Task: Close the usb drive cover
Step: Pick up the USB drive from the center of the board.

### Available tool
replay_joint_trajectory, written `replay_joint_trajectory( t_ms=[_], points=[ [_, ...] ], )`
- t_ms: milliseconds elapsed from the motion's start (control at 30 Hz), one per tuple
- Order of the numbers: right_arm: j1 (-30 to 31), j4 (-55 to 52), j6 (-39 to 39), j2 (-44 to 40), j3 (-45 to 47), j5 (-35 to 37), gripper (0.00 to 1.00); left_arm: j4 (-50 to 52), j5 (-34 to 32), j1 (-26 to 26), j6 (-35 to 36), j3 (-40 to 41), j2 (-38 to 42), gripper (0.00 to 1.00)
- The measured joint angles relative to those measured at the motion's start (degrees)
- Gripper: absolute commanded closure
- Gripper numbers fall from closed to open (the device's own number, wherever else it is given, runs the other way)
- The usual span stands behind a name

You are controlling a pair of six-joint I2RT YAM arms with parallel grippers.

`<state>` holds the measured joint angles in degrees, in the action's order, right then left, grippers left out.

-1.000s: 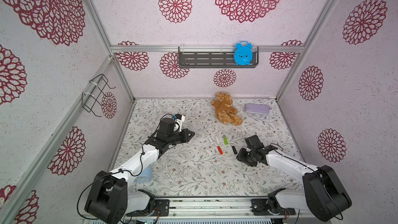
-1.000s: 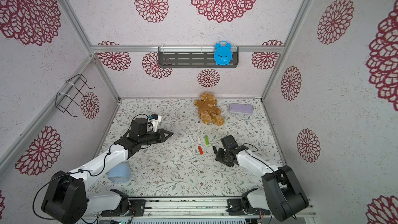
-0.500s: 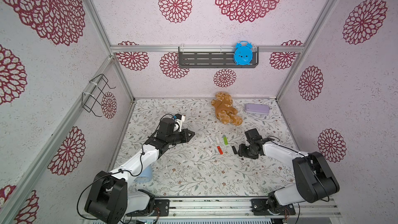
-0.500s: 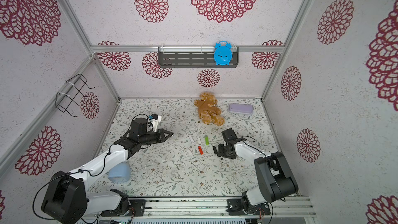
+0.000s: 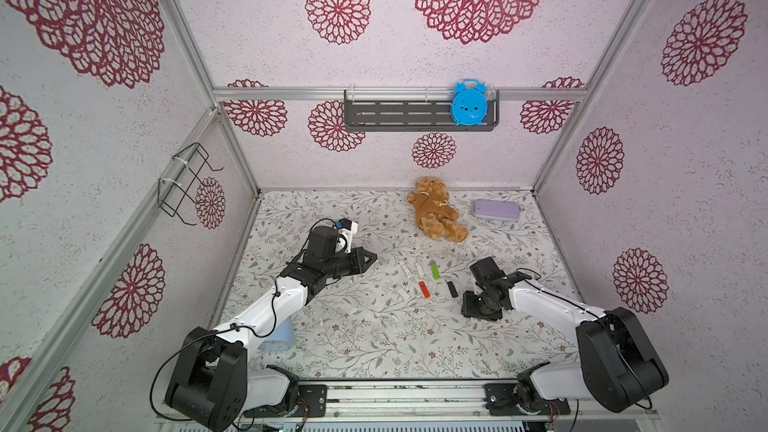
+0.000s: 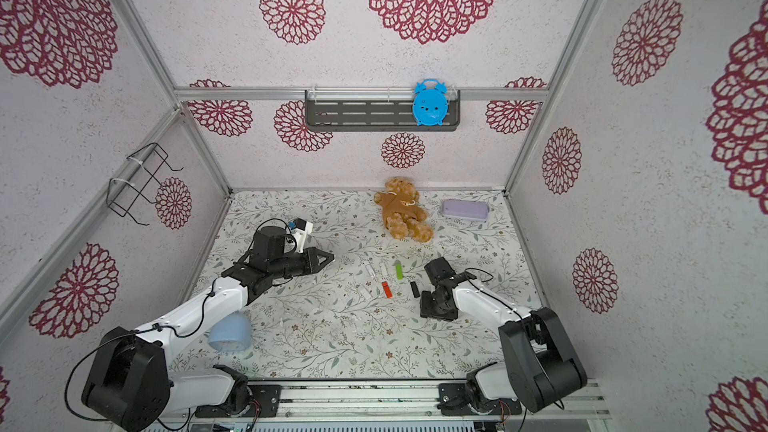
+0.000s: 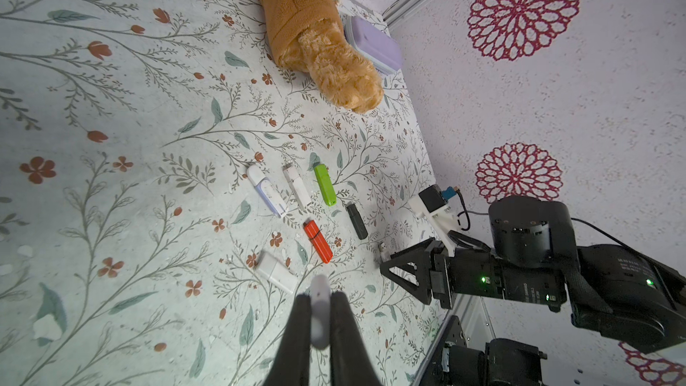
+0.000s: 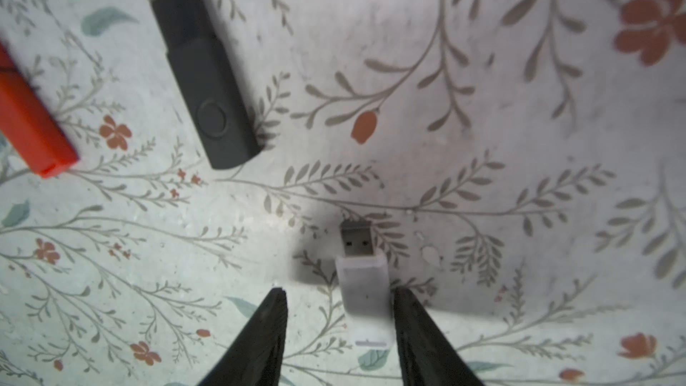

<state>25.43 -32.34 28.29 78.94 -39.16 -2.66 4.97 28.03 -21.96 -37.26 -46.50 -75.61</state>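
**Left gripper** (image 7: 321,297): jaws closed on a white cover (image 7: 320,315), raised above the table (image 7: 111,217), well apart from the white drive.

**Right gripper** (image 8: 339,291): jaws open, low over the table, straddling the white drive (image 8: 365,298) (metal plug bare, pointing away from the wrist).

**White drive:** flat on the table, uncovered, close against one finger and clear of the other.

**Nearby:** black drive (image 8: 208,79) just beside it, then red drive (image 8: 33,128) and green drive (image 7: 324,184).

**Rear of table:** bear (image 5: 436,209) and purple case (image 5: 496,209), near each other.
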Motion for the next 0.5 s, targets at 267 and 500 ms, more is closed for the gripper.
replay_joint_trajectory(
  t_ms=[267,500],
  points=[
    [3.28,-5.05,-0.17,5.40,-4.28,7.74,0.65,-0.02,0.61,0.00,0.00,-0.15,-0.15,0.92],
    [3.52,-5.31,-0.24,6.12,-4.76,8.44,0.70,0.00,0.81,0.00,0.00,-0.15,-0.15,0.92]
  ],
)
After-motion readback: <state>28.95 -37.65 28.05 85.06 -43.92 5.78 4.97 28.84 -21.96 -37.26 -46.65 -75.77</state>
